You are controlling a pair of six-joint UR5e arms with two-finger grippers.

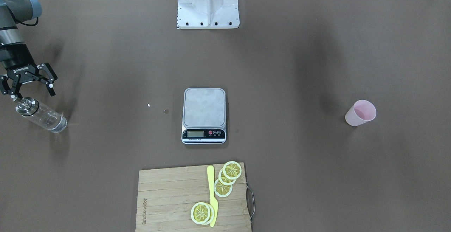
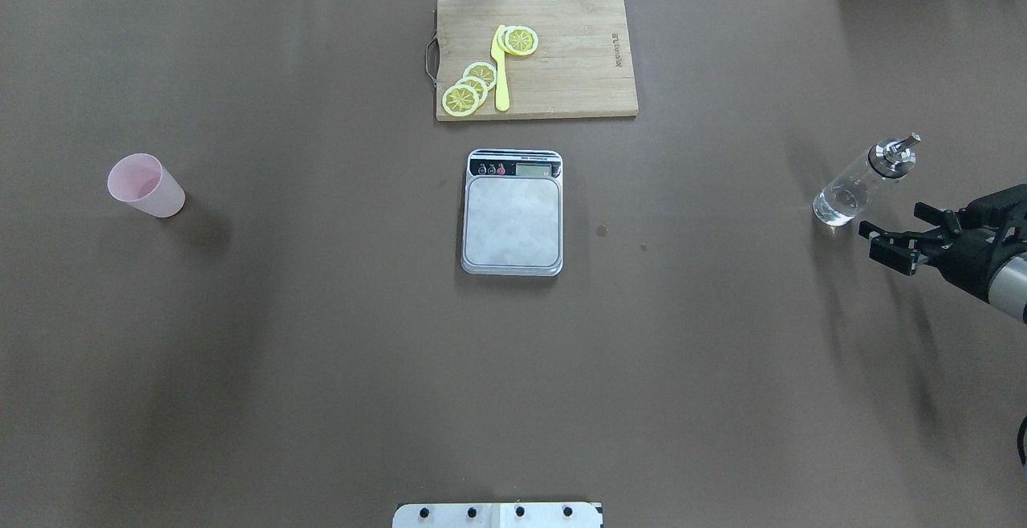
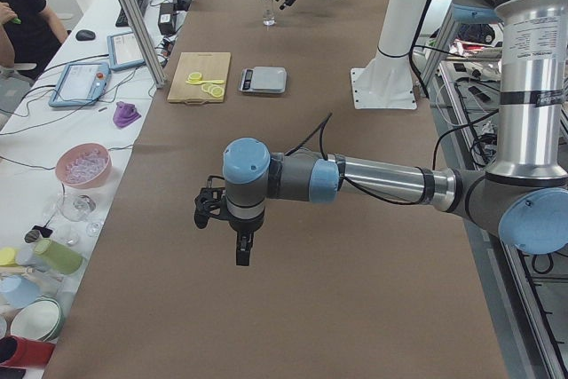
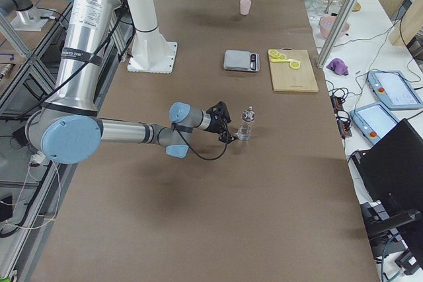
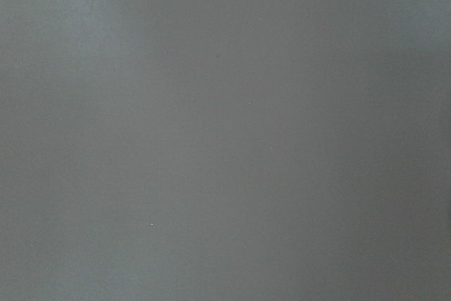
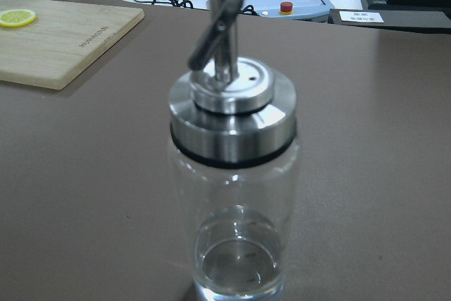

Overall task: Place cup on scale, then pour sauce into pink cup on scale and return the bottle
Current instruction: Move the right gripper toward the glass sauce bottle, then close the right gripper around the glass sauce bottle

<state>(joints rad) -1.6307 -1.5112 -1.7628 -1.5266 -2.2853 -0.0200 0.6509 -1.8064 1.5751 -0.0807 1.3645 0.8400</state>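
Counter (image 1: 299,66), brown covering. Scale (image 1: 204,115): at centre, steel platform bare, display strip facing away from the robot base. Cup (image 1: 360,113): pale pink, upright on the counter on the robot's left side, well apart from the scale. Bottle (image 1: 41,115): clear glass with a metal pourer cap, upright on the far right side, a shallow layer of clear sauce (image 6: 238,262) at its bottom. Right gripper (image 1: 32,94): jaws spread wide, holding nothing, just beside the bottle and not touching it. Left gripper (image 3: 222,239): above bare counter; jaws spread wide. Wooden cutting board (image 1: 169,196): carries lemon slices (image 1: 232,170) and a yellow knife (image 1: 211,193).
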